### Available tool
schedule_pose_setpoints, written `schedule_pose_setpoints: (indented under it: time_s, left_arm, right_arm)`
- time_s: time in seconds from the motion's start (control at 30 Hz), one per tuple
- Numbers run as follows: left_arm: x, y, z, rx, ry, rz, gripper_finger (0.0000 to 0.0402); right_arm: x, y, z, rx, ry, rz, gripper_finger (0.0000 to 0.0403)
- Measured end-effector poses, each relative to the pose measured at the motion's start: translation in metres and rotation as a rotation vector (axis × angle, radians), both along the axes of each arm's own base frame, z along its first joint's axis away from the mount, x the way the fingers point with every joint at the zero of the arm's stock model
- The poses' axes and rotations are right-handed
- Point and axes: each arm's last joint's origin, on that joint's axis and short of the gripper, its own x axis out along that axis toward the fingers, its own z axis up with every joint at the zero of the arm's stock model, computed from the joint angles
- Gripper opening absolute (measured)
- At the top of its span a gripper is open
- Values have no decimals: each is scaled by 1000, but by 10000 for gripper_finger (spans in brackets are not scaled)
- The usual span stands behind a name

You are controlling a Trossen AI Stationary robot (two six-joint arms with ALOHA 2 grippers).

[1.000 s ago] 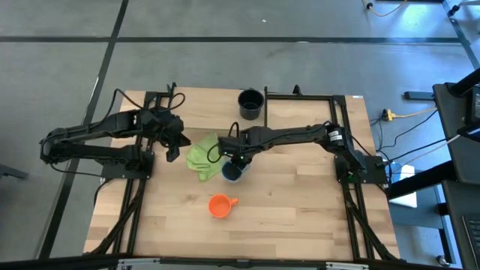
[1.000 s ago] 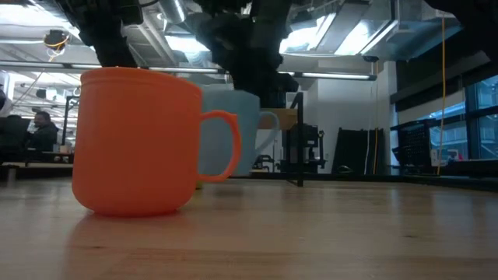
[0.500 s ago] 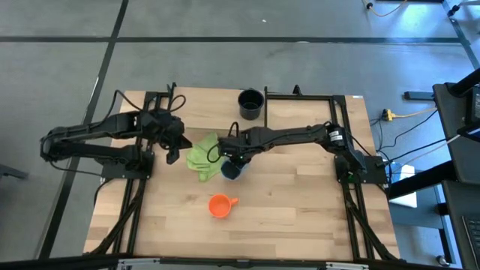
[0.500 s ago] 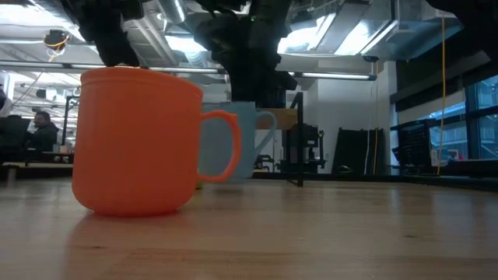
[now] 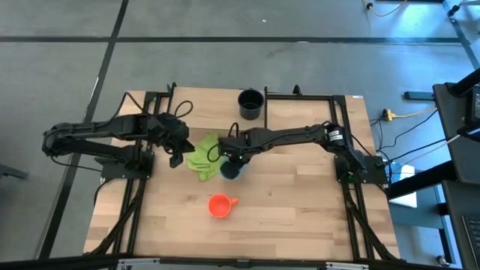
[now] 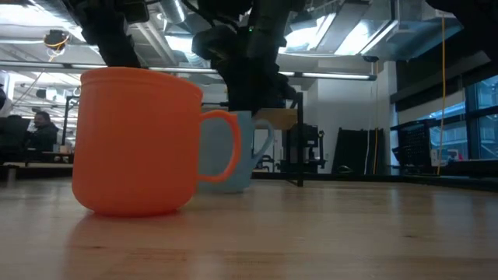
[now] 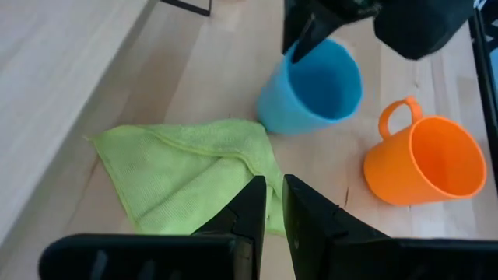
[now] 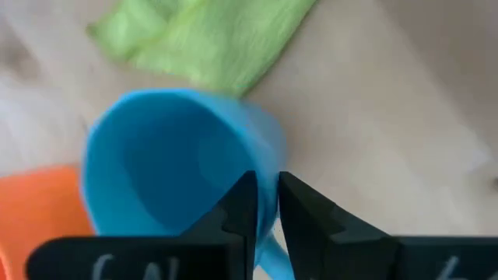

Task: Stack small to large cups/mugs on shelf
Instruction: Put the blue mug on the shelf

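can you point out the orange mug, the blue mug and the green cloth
orange mug (image 5: 218, 205), high view, on its open top
blue mug (image 7: 315, 82), left wrist view, on its inner wall
green cloth (image 5: 200, 155), high view, on the middle of the crumpled fabric

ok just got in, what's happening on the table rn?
The right gripper is at the light blue mug mid-table, its fingers straddling the rim beside the green cloth; the mug sits on the wooden tabletop. The left gripper hovers at the cloth's other side, holding nothing. The orange mug stands alone nearer the front edge. The black mug sits at the back edge. Nothing is stacked yet.
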Motion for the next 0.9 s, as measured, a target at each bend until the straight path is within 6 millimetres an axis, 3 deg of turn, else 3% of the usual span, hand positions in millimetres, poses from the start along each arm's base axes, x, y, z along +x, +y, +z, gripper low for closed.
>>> schedule_pose_setpoints:
  time_s: [0.33,0.7,0.9]
  left_arm:
    - [4,-2,1,-5,-23,4,40]
    - [15,-3,-1,-32,-44,-45,41]
    - [28,-9,-17,-68,-21,-117,41]
  right_arm:
    - [0,-2,1,-39,6,29,77]
    - [3,-5,18,-65,-46,42,85]
    - [-7,-12,45,-190,-105,-14,85]
